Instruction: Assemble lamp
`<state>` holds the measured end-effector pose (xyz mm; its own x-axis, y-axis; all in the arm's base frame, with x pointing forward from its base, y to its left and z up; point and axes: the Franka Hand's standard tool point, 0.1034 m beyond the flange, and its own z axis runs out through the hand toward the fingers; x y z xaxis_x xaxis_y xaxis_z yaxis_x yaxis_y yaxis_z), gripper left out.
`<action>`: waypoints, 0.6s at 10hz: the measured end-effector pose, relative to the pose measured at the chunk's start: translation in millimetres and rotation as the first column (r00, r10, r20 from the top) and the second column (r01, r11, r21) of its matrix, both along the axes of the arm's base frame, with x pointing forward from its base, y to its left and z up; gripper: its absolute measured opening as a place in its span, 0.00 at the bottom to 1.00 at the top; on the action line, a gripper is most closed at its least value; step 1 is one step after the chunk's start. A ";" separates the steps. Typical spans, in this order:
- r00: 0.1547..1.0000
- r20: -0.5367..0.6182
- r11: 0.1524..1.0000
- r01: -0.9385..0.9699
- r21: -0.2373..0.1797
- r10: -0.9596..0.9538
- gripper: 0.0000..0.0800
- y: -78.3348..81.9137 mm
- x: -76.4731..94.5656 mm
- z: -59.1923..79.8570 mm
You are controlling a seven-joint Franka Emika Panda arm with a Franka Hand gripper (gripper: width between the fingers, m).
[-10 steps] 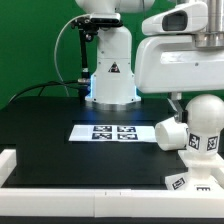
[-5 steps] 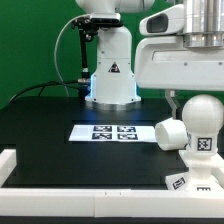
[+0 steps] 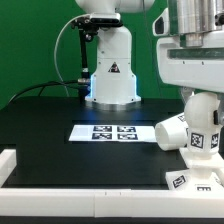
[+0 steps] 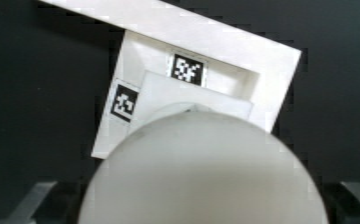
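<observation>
The white round bulb (image 3: 205,125) stands upright, with a black tag on its side, at the exterior view's right. It stands over the flat square base (image 3: 195,183), whose tagged edge shows below it. The cone shade (image 3: 172,132) lies on its side right next to the bulb. My gripper (image 3: 203,100) hangs straight over the bulb's top, jaws closed on the bulb. In the wrist view the bulb's dome (image 4: 195,160) fills the space between my dark fingers (image 4: 40,200), touching them at both sides. The base (image 4: 248,65) with two tags lies beneath.
The marker board (image 3: 112,132) lies on the black table in the middle. The white robot pedestal (image 3: 110,75) with a triangle sticker stands behind it. A raised white rim (image 3: 60,188) borders the table's front and the exterior view's left.
My hand has turned in place over the bulb, its fingers still at the bulb's top. The bulb has turned with my hand; the other lamp parts have not moved.
</observation>
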<state>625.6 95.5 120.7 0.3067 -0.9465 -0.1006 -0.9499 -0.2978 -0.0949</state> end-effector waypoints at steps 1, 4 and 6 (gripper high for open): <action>1.000 0.003 1.000 -0.019 -0.001 0.019 0.80 0.0 0.1 0.0; 0.896 0.033 0.896 -0.442 -0.046 0.444 0.87 1.0 -4.0 -3.9; 0.778 0.034 0.778 -0.625 -0.063 0.628 0.87 4.1 -6.0 -4.0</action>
